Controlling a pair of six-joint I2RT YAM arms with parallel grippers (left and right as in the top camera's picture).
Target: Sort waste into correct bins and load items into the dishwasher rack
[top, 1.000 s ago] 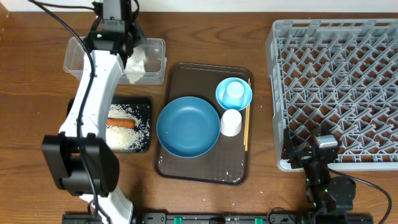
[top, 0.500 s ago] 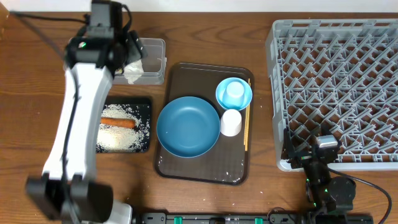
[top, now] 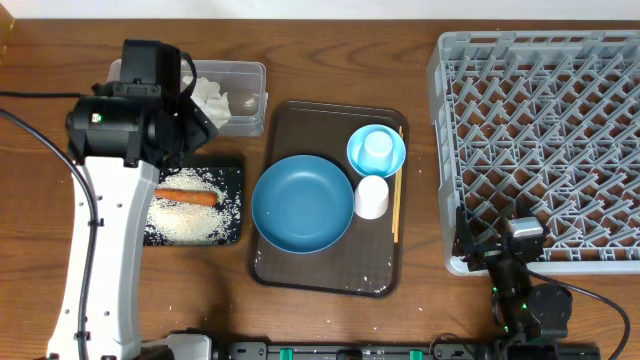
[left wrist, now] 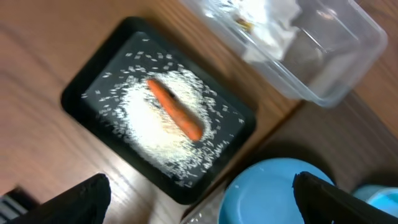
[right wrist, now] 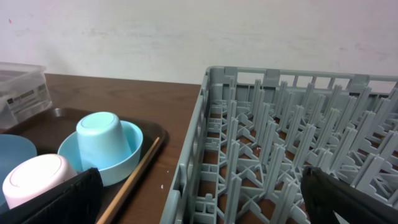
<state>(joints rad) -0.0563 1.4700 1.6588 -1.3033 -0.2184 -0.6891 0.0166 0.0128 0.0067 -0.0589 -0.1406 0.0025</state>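
From above, we see the left arm over the clear plastic rectangular tub (top: pixel 245 75), in which lies the crumpled white paper napkin (top: pixel 212 98). Just beside the tub, the shallow black rectangular tray (top: pixel 232 170) holds the small orange carrot (top: pixel 186 197) on the loose white rice grains (top: pixel 190 225). The brown serving tray (top: pixel 300 275) carries the large dark-blue round bowl (top: pixel 302 203), the small light-blue bowl (top: pixel 396 163), the small white cup (top: pixel 371 197) and the thin wooden chopsticks (top: pixel 397 195). The large grey plastic lattice rack (top: pixel 540 130) stands at the right. In the left wrist view, the left gripper (left wrist: pixel 208 199) has its fingers wide apart and holds nothing, above the black tray. In the right wrist view, the right gripper (right wrist: pixel 205 202) is also spread wide and holds nothing, beside the rack's edge.
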